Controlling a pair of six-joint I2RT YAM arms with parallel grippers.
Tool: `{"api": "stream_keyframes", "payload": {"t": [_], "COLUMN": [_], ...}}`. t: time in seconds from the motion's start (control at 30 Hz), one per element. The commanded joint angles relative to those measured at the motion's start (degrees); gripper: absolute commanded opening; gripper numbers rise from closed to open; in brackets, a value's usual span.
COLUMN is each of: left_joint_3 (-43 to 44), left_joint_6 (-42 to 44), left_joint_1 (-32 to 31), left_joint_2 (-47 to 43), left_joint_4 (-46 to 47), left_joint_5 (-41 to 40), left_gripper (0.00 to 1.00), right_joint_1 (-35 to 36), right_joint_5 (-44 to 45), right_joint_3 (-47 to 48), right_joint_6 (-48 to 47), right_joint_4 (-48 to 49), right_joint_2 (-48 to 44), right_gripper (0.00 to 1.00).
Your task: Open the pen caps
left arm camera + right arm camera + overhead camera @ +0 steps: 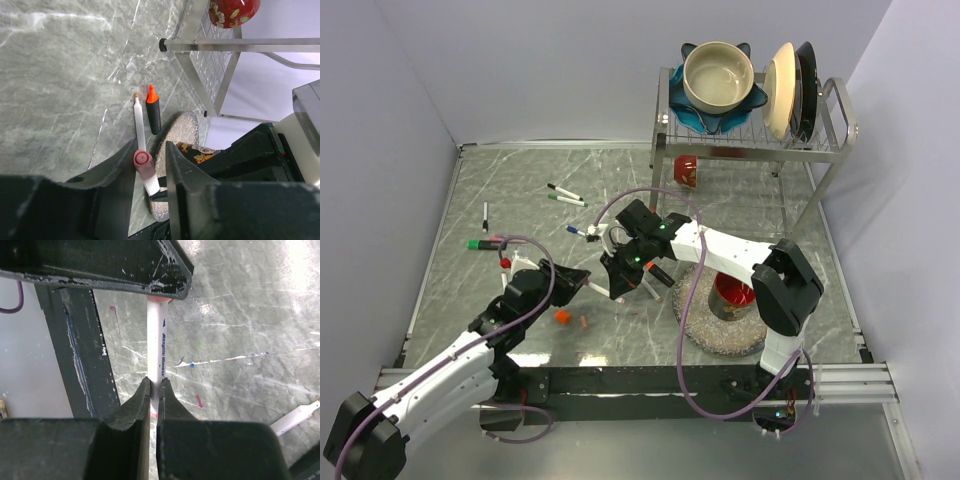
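My right gripper (155,382) is shut on the barrel of a white marker (161,350) and holds it above the table, near the middle of the top view (620,272). The marker's red pen cap (142,162) lies between the jaws of my left gripper (151,150). The cap rests against the left finger (120,165), and a gap shows between it and the right finger (175,170). In the right wrist view the cap end (159,299) is mostly hidden under the left gripper's finger. Loose caps lie on the table: a red one (505,262) and an orange one (561,316).
An uncapped white marker (138,120) and a black orange-tipped highlighter (153,112) lie near the woven mat (705,335), which carries a red tin (732,296). More pens (566,195) and a green-capped marker (485,243) lie at the back left. A dish rack (830,150) stands at the back right.
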Motion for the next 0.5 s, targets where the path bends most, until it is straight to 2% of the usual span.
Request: {"api": "stream_keyframes", "payload": {"t": [0.0, 0.07, 0.1, 0.17, 0.27, 0.4, 0.47], "left_joint_3": [1.6, 1.7, 1.6, 1.7, 1.2, 0.2, 1.0], "left_joint_6": [-0.2, -0.2, -0.2, -0.4, -0.5, 0.4, 1.2], "left_joint_1": [-0.8, -0.9, -0.9, -1.0, -1.1, -2.1, -3.3], "left_joint_2": [0.7, 0.7, 0.7, 0.7, 0.5, 1.8, 3.1], "left_joint_4": [3.5, 3.6, 3.6, 3.7, 5.4, 11.8, 13.0], "left_joint_5": [-0.7, -0.8, -1.1, -1.0, -0.2, 3.1, 3.4], "left_gripper": [0.30, 0.23, 0.13, 0.01, 0.01, 0.01, 0.01], "right_joint_1": [-0.1, 0.0, 0.0, 0.0, 0.0, 0.0, 0.0], "right_joint_5": [-1.2, -1.3, -1.4, -1.9, -4.3, -6.1, -6.5], "right_joint_3": [-0.2, -0.2, -0.1, 0.0, 0.1, 0.3, 0.4], "right_joint_6": [-0.4, -0.5, -0.6, -1.1, -2.4, -3.3, -3.5], "right_joint_4": [0.6, 0.6, 0.4, 0.0, -0.7, -1.1, -1.2], "right_joint_2": [-2.6, -2.4, -2.3, -2.1, -2.1, -2.1, -2.1], "right_gripper": [0.00, 0.00, 0.00, 0.00, 0.00, 0.27, 0.32]}}
